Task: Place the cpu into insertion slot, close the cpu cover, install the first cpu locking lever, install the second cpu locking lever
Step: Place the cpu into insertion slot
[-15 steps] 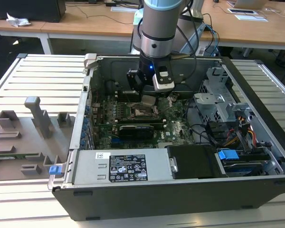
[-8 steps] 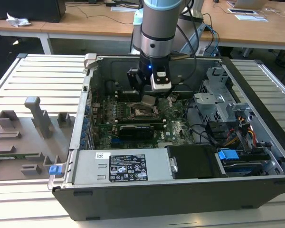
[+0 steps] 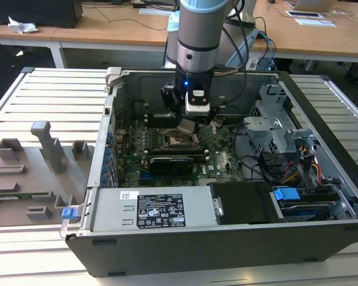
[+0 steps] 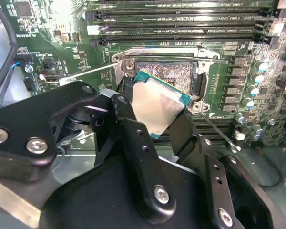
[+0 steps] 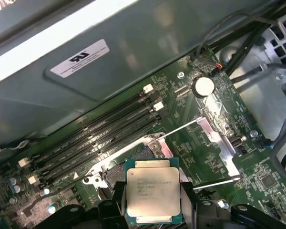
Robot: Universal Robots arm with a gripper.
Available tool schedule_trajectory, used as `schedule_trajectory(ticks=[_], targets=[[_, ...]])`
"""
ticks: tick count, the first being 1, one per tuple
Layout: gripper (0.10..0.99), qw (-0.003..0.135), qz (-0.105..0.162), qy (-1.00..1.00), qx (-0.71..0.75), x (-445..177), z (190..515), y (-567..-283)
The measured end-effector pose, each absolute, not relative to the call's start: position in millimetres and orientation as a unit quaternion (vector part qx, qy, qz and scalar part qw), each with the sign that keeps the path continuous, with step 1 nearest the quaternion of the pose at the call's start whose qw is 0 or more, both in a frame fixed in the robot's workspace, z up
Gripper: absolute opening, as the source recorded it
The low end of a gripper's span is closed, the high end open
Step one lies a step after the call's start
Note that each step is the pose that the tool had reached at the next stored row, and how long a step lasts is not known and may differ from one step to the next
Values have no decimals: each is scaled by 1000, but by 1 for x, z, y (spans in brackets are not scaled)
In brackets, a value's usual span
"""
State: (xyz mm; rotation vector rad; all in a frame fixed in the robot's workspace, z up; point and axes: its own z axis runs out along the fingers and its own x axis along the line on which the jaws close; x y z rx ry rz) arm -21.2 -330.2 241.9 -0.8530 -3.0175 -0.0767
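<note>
One cpu [image 4: 156, 107], pinched by two opposite edges between the jaws, which are closed down to the chip's width. Two black fingers [image 4: 138, 148] grip it, and its silver top faces both wrist cameras, looking tilted in the second wrist view. The chip hangs over the one insertion slot [image 4: 174, 71] and is not seated. The contact grid is bare, and part of the slot is hidden behind chip and fingers. One cpu cover [image 5: 218, 136] is swung open beside the slot. Two locking levers, both thin rods standing free and unlatched: first lever [image 5: 181, 128] and second lever [image 5: 217, 182]. Past the slot are four long black slots [image 5: 109, 126] side by side, one round coin cell [image 5: 203, 87], and one white label [image 5: 81, 58] on the grey case wall. In the exterior view one arm [image 3: 197, 36] drops straight into one open computer case [image 3: 227, 247] on a slatted bench [image 3: 53, 95]. One long black card [image 3: 173, 162] lies just in front of the slot, and one power supply [image 3: 149, 208] runs along the case's near side. A cable tangle [image 3: 268, 167] crowds the exterior view's right. Two blue tabs: one [image 3: 286, 193] inside the case, the other blue tab [image 3: 70, 213] at its outer corner. One grey fixture board [image 3: 24, 173] with blocks sits at the exterior view's left, and wooden desks [image 3: 107, 30] stand behind.
</note>
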Motion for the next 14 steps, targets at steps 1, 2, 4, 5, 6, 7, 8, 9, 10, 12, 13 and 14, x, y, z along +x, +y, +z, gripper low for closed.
schedule_trajectory(ticks=[1,2,4,5,6,7,8,9,10,12,13,14], targets=[[541,2,-24,-961,-276,-21,242,-330],[541,2,-24,-959,-282,-21,242,-330],[541,2,-25,-954,-299,-21,242,-330],[541,2,-25,-953,-302,-21,242,-330],[541,2,-25,-951,-309,-21,242,-330],[541,1,-25,-949,-315,-21,242,-330],[541,1,-25,-947,-319,-21,242,-330],[541,1,-25,-945,-326,-21,242,-330],[541,1,-25,-944,-330,-21,242,-330],[541,1,-25,-937,-347,-21,242,-330],[541,0,-25,-936,-352,-21,242,-330],[541,0,-25,-934,-357,-21,242,-330]])
